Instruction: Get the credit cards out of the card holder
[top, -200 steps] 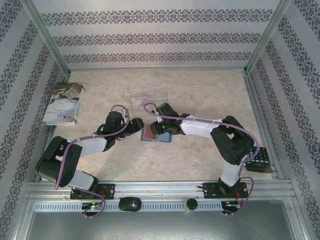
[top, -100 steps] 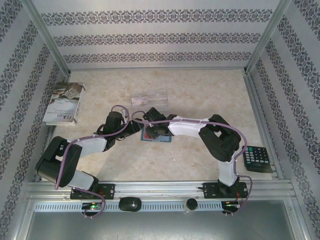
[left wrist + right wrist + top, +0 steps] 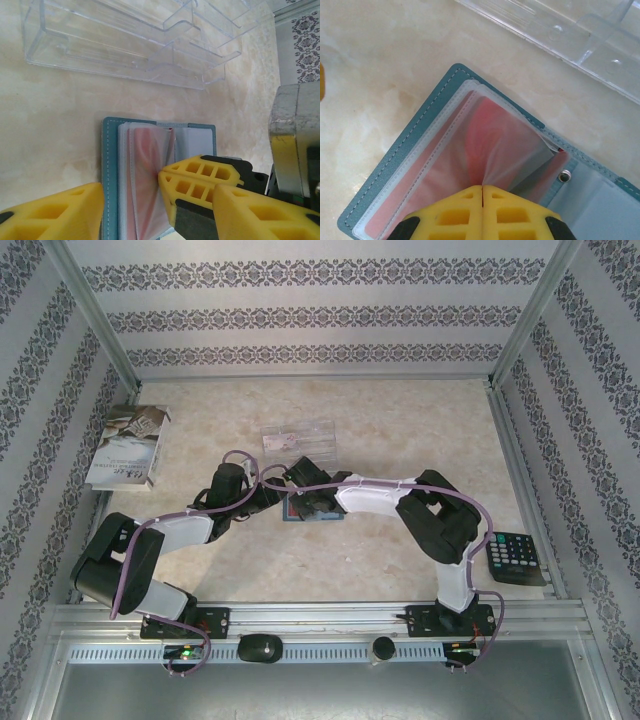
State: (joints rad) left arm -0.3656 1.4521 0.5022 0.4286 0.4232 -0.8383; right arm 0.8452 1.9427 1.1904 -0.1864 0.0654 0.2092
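The teal card holder (image 3: 318, 512) lies open on the table between the two arms. Red credit cards (image 3: 445, 185) show through its clear sleeves, also red in the left wrist view (image 3: 145, 165). My right gripper (image 3: 482, 190) is shut, pinching a puckered fold of the top clear sleeve over a red card; its yellow fingers (image 3: 200, 185) press on the open pages. My left gripper (image 3: 157, 200) stands open, one finger outside the holder's (image 3: 107, 165) left edge and the other on its right side.
A clear plastic tray (image 3: 298, 438) lies just beyond the holder, close to both grippers (image 3: 135, 45). A white booklet (image 3: 128, 448) leans at the far left. A black calculator (image 3: 515, 558) sits at the right edge. A metal snap (image 3: 564, 176) marks the holder's fold.
My right arm has reached further left over the holder and its fingers have shut on the sleeve. The left gripper has barely moved.
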